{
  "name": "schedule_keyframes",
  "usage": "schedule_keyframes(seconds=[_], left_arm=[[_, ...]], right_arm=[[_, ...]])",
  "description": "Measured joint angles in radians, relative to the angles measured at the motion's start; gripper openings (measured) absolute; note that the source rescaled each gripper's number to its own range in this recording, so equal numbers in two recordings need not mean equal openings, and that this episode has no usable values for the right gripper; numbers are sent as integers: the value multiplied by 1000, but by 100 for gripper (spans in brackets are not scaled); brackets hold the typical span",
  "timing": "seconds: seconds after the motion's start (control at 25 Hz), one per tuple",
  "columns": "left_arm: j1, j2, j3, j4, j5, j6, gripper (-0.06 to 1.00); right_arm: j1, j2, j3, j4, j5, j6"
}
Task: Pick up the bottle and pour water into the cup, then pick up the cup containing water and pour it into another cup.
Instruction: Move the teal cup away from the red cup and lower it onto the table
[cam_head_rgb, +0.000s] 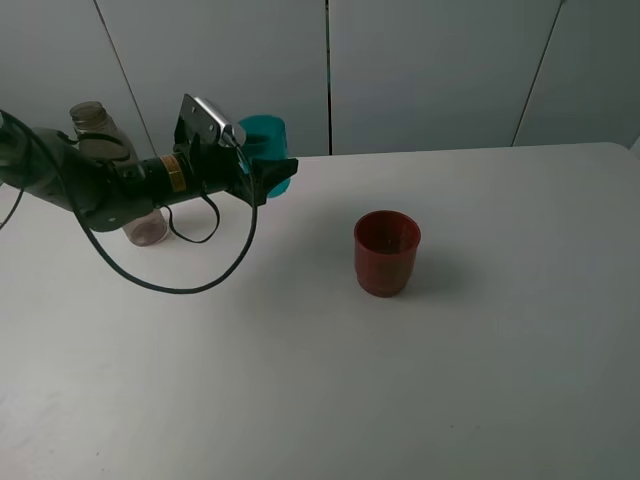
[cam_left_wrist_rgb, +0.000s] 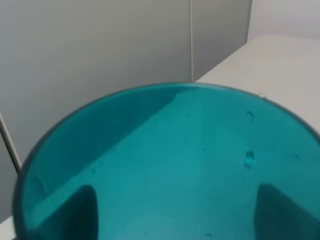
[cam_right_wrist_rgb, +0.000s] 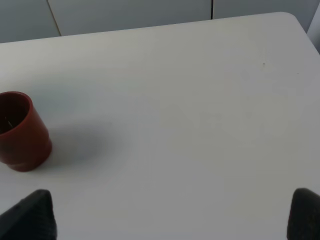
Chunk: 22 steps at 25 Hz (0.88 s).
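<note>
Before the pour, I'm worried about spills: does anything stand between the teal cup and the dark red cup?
Nothing visible: bare white table lies between the teal cup, held in the left gripper, and the dark red cup.

dark red cup (cam_head_rgb: 387, 253) alone mid-table, open white table (cam_head_rgb: 500, 350) all around it, bottle (cam_head_rgb: 100, 135) behind left arm (cam_head_rgb: 90, 185)

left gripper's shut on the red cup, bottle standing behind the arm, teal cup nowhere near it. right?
Not quite. The left gripper is shut on the teal cup, not the red cup, which stands alone mid-table. The left wrist view shows teal plastic between the fingers; the exterior high view confirms it. The bottle does stand behind the arm.
</note>
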Motion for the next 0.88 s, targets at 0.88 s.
schedule_keyframes(seconds=[0.88], left_arm=[[14, 191, -2, 30, -159, 65, 15]], right_arm=[[0, 0, 0, 0, 0, 0]])
